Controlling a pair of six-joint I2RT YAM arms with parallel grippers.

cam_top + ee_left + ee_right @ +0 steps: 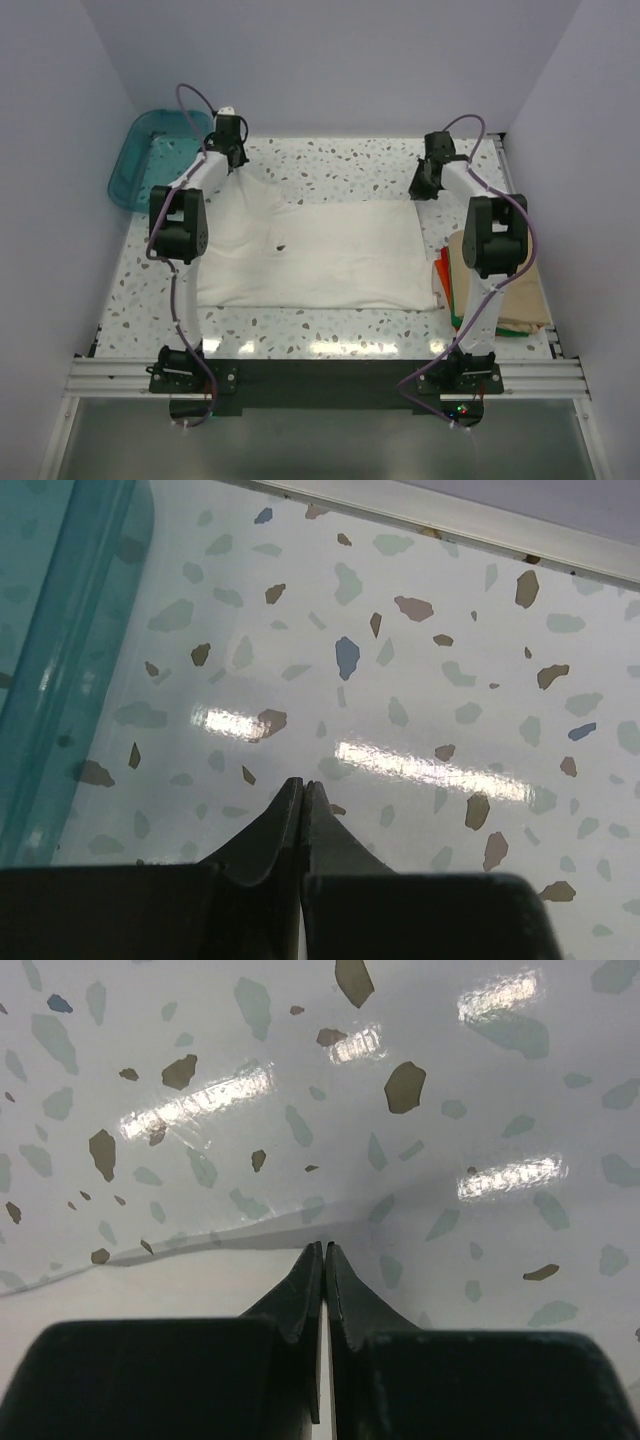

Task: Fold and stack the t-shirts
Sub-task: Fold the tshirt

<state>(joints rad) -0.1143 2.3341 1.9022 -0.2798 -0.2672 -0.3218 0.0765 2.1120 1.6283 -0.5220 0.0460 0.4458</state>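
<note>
Off-white t-shirt (330, 255) lies spread on the terrazzo table (340, 165). My left gripper (303, 785) and right gripper (323, 1248) are pinched closed at its far corners, apparently gripping it to pull it flat.

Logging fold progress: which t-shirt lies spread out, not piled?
The off-white t-shirt with the tiny dark mark, spread flat mid-table; the others sit in a pile at the table's right edge.

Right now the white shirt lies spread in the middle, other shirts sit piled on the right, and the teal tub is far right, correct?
Not quite: the top view shows the tub at the far left. The white shirt is spread in the middle, the other shirts piled on the right.
</note>
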